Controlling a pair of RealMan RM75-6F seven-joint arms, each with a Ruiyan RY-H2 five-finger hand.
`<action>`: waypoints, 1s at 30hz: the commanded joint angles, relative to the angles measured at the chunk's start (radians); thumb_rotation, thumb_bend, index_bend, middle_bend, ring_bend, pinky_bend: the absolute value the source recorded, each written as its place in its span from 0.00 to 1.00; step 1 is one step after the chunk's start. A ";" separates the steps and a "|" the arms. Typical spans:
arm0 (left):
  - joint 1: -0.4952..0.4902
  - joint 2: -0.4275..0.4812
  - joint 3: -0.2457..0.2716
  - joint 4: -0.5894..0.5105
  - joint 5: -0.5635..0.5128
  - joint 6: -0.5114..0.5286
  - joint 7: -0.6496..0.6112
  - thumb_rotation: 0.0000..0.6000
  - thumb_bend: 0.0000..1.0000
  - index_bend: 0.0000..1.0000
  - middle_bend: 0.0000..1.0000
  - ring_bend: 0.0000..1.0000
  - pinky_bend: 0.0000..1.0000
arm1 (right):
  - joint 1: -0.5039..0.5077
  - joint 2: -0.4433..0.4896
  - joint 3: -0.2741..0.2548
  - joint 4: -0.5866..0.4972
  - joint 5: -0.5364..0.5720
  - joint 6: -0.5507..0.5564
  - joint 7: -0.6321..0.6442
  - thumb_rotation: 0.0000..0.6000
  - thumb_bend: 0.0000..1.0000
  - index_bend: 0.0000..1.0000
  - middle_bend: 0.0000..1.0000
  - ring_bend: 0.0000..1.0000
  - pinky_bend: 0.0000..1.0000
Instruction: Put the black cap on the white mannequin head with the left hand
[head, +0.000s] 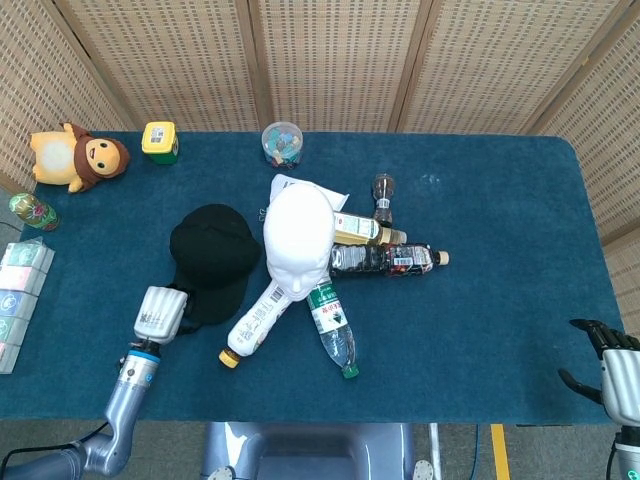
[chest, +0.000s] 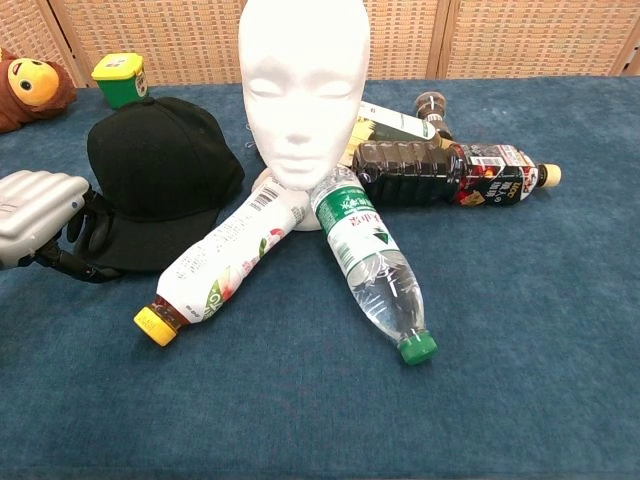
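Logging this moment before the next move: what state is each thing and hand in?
black cap: on the table, brim under the left hand
left hand: fingers on the cap's brim
white mannequin head: upright, bare
green-capped bottle: lying down, capped
right hand: holds nothing, away from the objects

left hand (chest: 38, 205) cut by chest frame edge | fingers under black cap (chest: 160, 170) brim hidden

The left hand (head: 158, 312) lay low, knuckles up, dark fingers (chest: 88, 228) curled forward. The right hand (head: 612, 368) hung apart, fingers spread.
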 joint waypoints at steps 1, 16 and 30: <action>-0.010 -0.014 -0.013 0.016 -0.001 0.008 -0.016 1.00 0.14 0.70 0.71 0.58 0.76 | -0.002 0.000 0.001 0.001 0.001 0.003 0.002 1.00 0.11 0.27 0.35 0.40 0.41; -0.148 -0.037 -0.135 0.091 0.016 0.030 -0.122 1.00 0.18 0.58 0.53 0.40 0.57 | -0.018 0.012 0.008 -0.019 -0.010 0.040 -0.010 1.00 0.11 0.27 0.35 0.40 0.41; -0.299 -0.117 -0.206 0.317 -0.064 -0.109 -0.242 1.00 0.25 0.52 0.44 0.32 0.45 | -0.027 0.028 0.018 -0.052 -0.018 0.066 -0.036 1.00 0.11 0.27 0.35 0.40 0.41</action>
